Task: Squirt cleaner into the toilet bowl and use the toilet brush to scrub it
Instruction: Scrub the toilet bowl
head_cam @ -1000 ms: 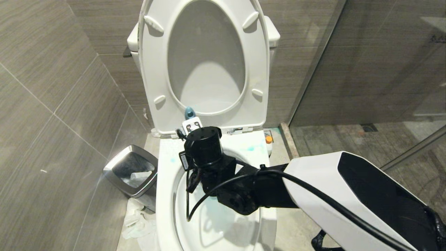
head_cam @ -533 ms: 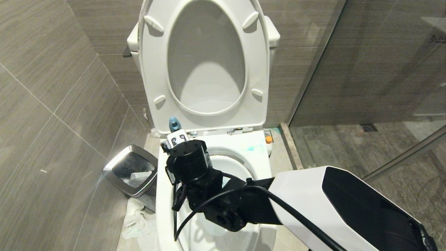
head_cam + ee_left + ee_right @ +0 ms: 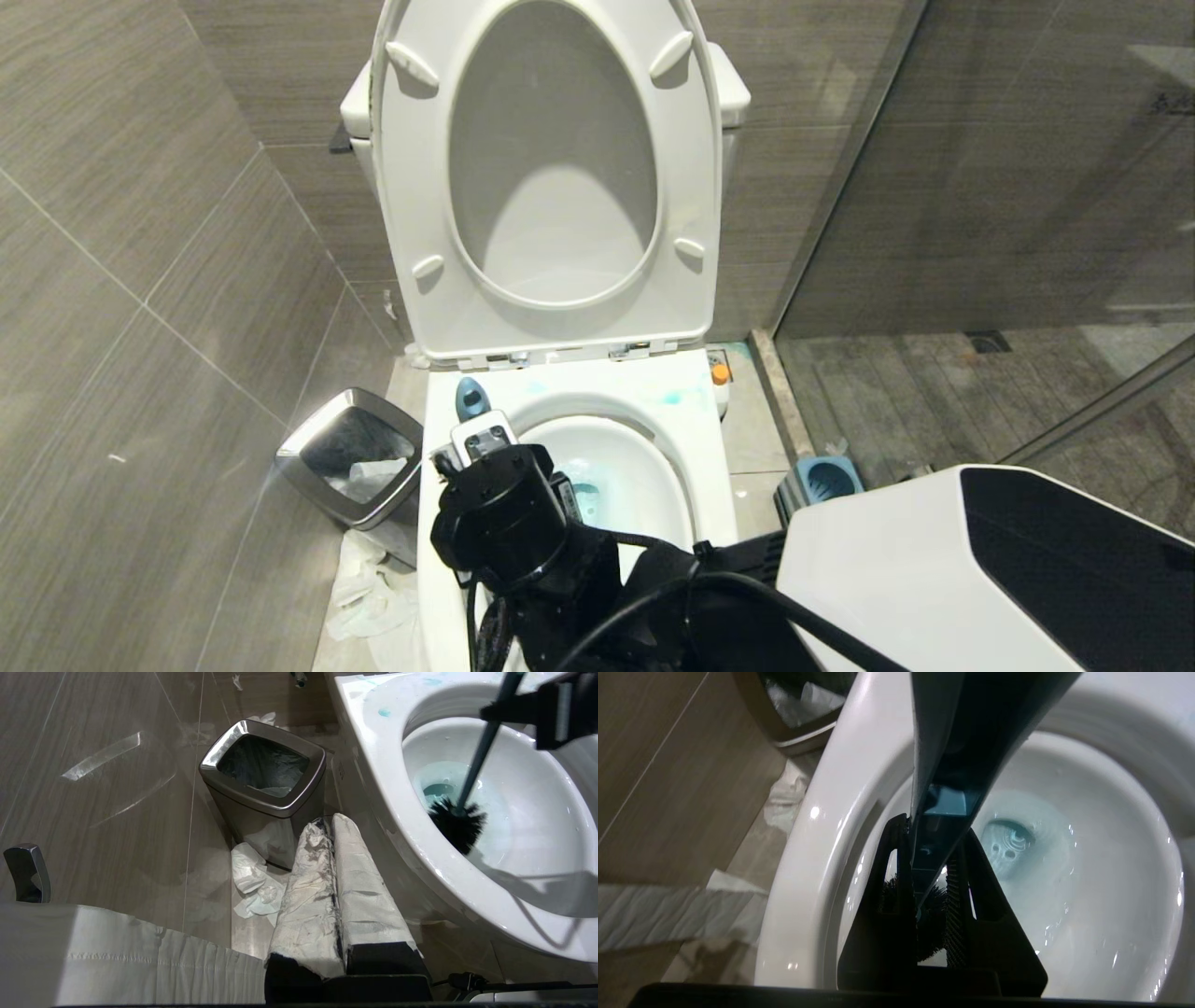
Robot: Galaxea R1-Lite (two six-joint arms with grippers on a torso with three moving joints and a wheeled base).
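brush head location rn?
Left wrist view: the toilet brush head is down inside the toilet bowl, against its left wall beside the blue cleaner pool.

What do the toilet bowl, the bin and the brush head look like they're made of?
Toilet bowl: glossy white ceramic, with sharp glints. Bin: brushed steel, going by its mirror-like rim. Toilet brush head: stiff black bristles, probably plastic.

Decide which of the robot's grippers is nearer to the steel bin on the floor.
Left. The left gripper is shut, short of the steel bin. The right gripper is over the toilet bowl, shut on the toilet brush.
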